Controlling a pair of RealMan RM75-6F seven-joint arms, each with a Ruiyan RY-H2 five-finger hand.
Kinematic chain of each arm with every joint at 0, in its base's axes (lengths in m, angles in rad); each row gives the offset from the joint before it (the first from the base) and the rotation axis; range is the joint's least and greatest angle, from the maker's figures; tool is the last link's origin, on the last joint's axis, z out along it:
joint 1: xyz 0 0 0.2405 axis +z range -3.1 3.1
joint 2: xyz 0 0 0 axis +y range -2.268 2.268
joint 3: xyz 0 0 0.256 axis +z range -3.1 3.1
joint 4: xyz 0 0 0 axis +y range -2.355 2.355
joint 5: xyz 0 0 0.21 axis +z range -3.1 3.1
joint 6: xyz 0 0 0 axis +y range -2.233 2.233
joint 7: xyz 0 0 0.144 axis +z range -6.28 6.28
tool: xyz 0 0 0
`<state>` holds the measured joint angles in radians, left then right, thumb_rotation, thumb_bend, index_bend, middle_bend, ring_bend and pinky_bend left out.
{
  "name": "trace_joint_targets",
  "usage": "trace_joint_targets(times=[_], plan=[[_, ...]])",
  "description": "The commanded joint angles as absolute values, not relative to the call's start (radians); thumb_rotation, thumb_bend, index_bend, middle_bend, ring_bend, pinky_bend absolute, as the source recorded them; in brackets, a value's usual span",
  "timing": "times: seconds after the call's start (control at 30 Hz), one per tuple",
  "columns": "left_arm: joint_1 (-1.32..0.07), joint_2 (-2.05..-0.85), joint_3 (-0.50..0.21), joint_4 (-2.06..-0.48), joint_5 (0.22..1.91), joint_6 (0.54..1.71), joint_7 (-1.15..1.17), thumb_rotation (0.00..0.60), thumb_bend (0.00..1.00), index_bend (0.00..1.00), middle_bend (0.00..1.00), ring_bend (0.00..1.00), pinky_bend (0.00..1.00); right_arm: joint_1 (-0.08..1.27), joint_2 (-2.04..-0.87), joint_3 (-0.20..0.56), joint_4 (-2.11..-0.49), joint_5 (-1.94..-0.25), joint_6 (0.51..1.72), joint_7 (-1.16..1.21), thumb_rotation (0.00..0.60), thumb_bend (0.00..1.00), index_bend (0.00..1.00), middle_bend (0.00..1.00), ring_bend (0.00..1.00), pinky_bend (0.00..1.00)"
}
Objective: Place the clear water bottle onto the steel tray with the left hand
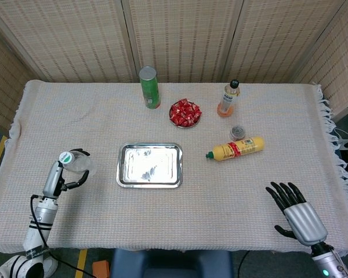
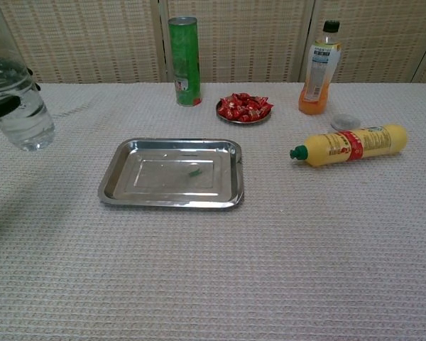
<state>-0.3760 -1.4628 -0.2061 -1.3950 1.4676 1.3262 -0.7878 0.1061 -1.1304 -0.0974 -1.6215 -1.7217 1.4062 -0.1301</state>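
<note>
My left hand (image 1: 71, 174) grips the clear water bottle (image 1: 75, 163), holding it above the cloth to the left of the steel tray (image 1: 149, 165). In the chest view the clear water bottle (image 2: 18, 106) hangs nearly upright at the far left, with dark fingers (image 2: 0, 106) wrapped around it, well left of the steel tray (image 2: 172, 172). The tray holds nothing but a small green speck. My right hand (image 1: 293, 209) lies open near the front right edge of the table, fingers spread, holding nothing.
A green can (image 1: 150, 88) stands at the back. Beside it sit a dish of red candies (image 1: 185, 113) and an orange drink bottle (image 1: 227, 99). A yellow bottle (image 1: 235, 149) lies on its side right of the tray, near a small lid (image 1: 237, 132).
</note>
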Motion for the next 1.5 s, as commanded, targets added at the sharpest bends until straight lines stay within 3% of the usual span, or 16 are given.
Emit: trace_joint_targets(times=[0.03,0.17,0.33,0.47,0.67,0.97,1.37,1.5], plan=[[-0.373,-1.369,-0.232,-1.579,1.496,1.383,-0.737,0.600,0.48,0.31,0.30,0.15,0.29,0.107,-1.134,-0.098,-1.619,-1.723,1.403,-0.133,0.600,0.05,0.00,0.00,0.00,0.00],[-0.380,-1.399,-0.180,-1.521,1.448,1.286,-0.757,0.600,0.48,0.30,0.30,0.15,0.29,0.109,-1.138,-0.100,-1.620,-1.722,1.395,-0.141,0.600,0.05,0.00,0.00,0.00,0.00],[-0.398,-1.522,-0.126,-1.315,1.410,1.165,-0.873,0.600,0.49,0.29,0.30,0.14,0.29,0.106,-1.139,-0.098,-1.619,-1.719,1.399,-0.148,0.600,0.05,0.00,0.00,0.00,0.00],[-0.420,-1.574,-0.147,-1.226,1.426,1.174,-0.926,0.600,0.49,0.29,0.29,0.14,0.29,0.107,-1.135,-0.097,-1.622,-1.713,1.395,-0.145,0.600,0.05,0.00,0.00,0.00,0.00],[-0.467,-1.600,-0.190,-1.281,1.441,1.187,-0.890,0.600,0.49,0.28,0.28,0.13,0.28,0.113,-1.133,-0.098,-1.622,-1.710,1.382,-0.143,0.600,0.05,0.00,0.00,0.00,0.00],[-0.573,-1.794,-0.248,-1.158,1.385,1.131,-0.752,0.600,0.49,0.26,0.26,0.12,0.28,0.107,-1.123,-0.115,-1.623,-1.738,1.394,-0.137,0.600,0.05,0.00,0.00,0.00,0.00],[-0.652,-1.993,-0.244,-0.921,1.401,1.126,-0.725,0.600,0.49,0.24,0.24,0.10,0.26,0.112,-1.115,-0.117,-1.620,-1.739,1.389,-0.121,0.600,0.05,0.00,0.00,0.00,0.00],[-0.654,-2.009,-0.242,-0.889,1.393,1.121,-0.712,0.600,0.49,0.17,0.18,0.05,0.19,0.112,-1.115,-0.116,-1.619,-1.740,1.392,-0.118,0.600,0.05,0.00,0.00,0.00,0.00]])
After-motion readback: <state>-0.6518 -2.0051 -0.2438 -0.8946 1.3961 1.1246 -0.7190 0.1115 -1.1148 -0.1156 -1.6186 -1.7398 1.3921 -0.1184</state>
